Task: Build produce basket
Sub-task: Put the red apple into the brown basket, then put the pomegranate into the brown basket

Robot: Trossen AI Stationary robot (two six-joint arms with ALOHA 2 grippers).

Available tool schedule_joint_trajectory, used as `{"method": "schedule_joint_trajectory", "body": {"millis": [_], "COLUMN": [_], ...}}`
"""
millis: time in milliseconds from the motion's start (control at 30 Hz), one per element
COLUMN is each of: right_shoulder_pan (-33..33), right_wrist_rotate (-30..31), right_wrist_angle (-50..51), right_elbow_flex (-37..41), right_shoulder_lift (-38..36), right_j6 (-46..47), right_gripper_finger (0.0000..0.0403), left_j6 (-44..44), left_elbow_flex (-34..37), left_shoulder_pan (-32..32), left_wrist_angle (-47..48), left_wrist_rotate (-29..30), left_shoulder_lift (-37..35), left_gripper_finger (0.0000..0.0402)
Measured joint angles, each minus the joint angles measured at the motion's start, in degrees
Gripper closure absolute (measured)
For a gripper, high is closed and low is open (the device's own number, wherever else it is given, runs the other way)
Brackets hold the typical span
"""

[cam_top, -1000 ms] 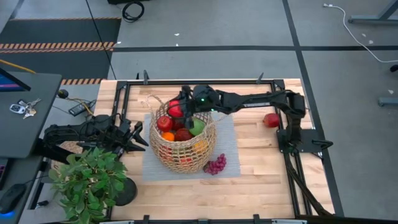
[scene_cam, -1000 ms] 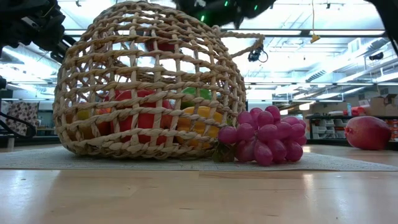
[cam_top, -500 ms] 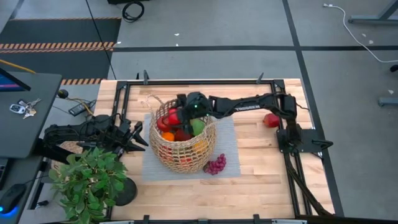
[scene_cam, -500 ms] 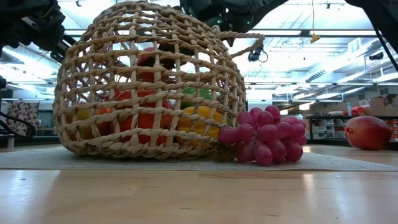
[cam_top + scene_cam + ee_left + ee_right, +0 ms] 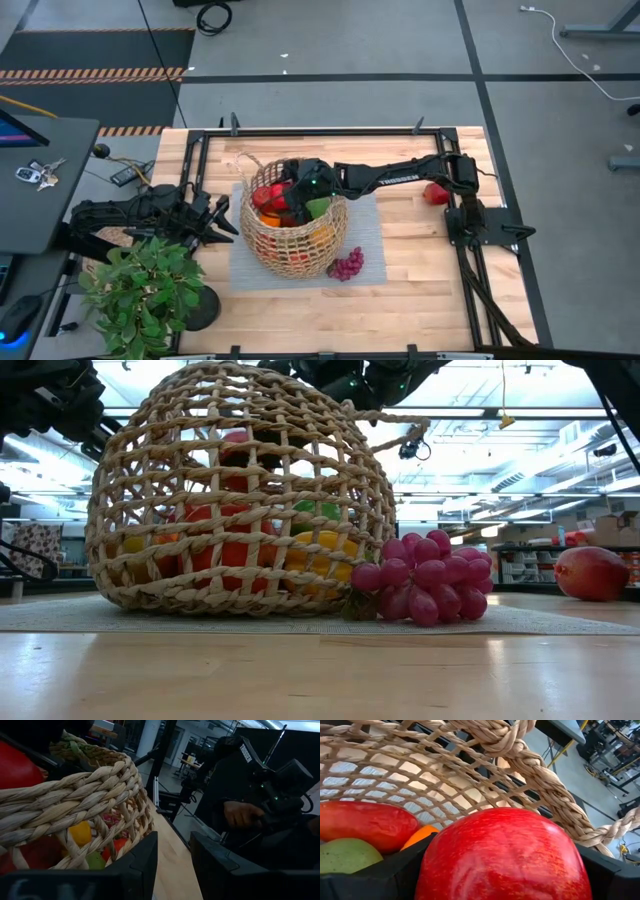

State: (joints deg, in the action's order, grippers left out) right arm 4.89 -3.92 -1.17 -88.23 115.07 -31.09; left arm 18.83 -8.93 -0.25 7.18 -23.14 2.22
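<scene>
The basket (image 5: pixel 291 225) stands on a grey mat (image 5: pixel 370 225) at the middle of the desk (image 5: pixel 420 290), already loaded with produce: red apples, an orange, a green pear and a yellow piece show through the weave in the low view. The right arm reaches across from 3 o'clock, and the right hand (image 5: pixel 288 192) sits inside the basket's mouth, toward its 12 o'clock rim. Its fingers (image 5: pixel 370 875) are spread wide and grip a red apple (image 5: pixel 502 855), which fills the space between them in the right wrist view; beyond it lie a dark red fruit (image 5: pixel 365 826), an orange (image 5: pixel 418 835) and a green pear (image 5: pixel 347 856), with the basket's woven wall and braided rim right behind. Purple grapes (image 5: pixel 346 265) lie on the mat, touching the basket's foot at about 5 o'clock. Another red fruit (image 5: pixel 435 193) rests on the bare desk at 3 o'clock, well apart from the basket and beside the right arm's base. The left hand (image 5: pixel 222 217) waits at 9 o'clock just beside the basket, holding nothing, its fingers (image 5: pixel 140 862) parted by a narrow gap. A potted plant (image 5: pixel 145 290) stands at the desk's 7 o'clock corner.
</scene>
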Motion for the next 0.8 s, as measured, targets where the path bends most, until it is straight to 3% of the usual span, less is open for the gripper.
{"method": "schedule_joint_trajectory", "body": {"millis": [433, 633, 800], "right_shoulder_pan": [0.0, -0.9, -2.0], "right_wrist_rotate": [1.6, 10.9, 14.5], "right_wrist_angle": [0.0, 0.2, 1.1], "right_elbow_flex": [0.0, 0.1, 0.0], "right_shoulder_lift": [-0.1, -3.0, -8.9], "right_j6": [1.0, -2.3, -1.9], "right_gripper_finger": [0.0008, 0.0004, 0.0005], "left_j6": [0.0, 0.0, 0.0], "left_elbow_flex": [0.0, 0.0, 0.0], "left_shoulder_pan": [0.0, 0.0, 0.0], "left_wrist_angle": [0.0, 0.0, 0.0], "left_wrist_rotate": [0.0, 0.0, 0.0], "left_shoulder_lift": [0.0, 0.0, 0.0], "left_gripper_finger": [0.028, 0.028, 0.028]}}
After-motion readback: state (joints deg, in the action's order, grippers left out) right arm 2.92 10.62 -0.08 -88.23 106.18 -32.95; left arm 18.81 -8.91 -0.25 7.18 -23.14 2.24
